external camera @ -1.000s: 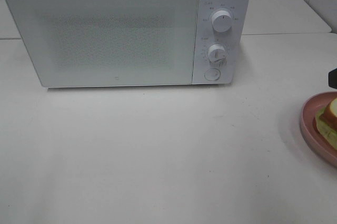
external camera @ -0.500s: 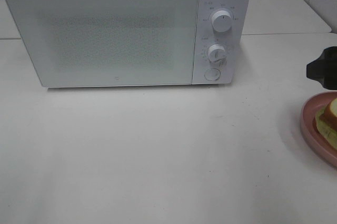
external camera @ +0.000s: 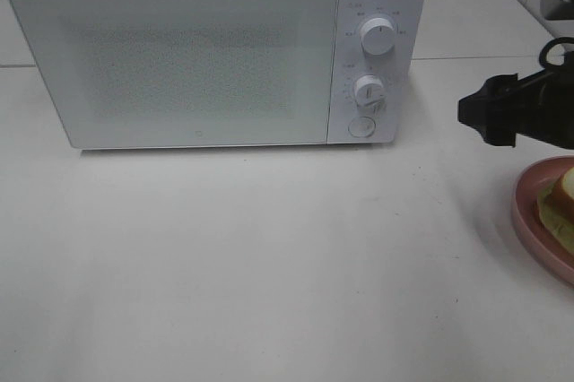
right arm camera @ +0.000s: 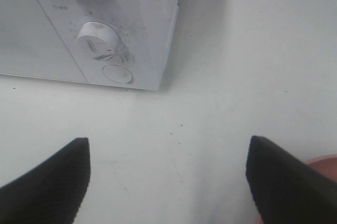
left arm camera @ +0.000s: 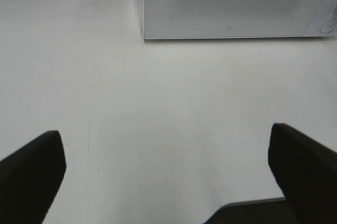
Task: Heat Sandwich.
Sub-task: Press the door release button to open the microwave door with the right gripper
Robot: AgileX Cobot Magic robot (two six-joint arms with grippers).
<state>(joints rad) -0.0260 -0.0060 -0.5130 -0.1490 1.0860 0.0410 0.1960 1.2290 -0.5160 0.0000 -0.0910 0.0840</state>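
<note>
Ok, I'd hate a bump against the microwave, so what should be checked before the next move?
1. The microwave door is open for loading: not ok, it is shut.
2. The right end effector is open and empty: ok.
3. The left end effector is open and empty: ok.
4. The sandwich sits on the plate: ok, though the picture's edge cuts both off.
5. The round button opens the door: cannot tell.

The left gripper (left arm camera: 164, 145) hangs over the bare white worktop (left arm camera: 158, 92), its two dark jaws spread wide with only worktop between them. Farther off stands the microwave (left arm camera: 237, 3), door shut and speckled, resting on the worktop. A round button (left arm camera: 329, 24) shows at its edge.
</note>
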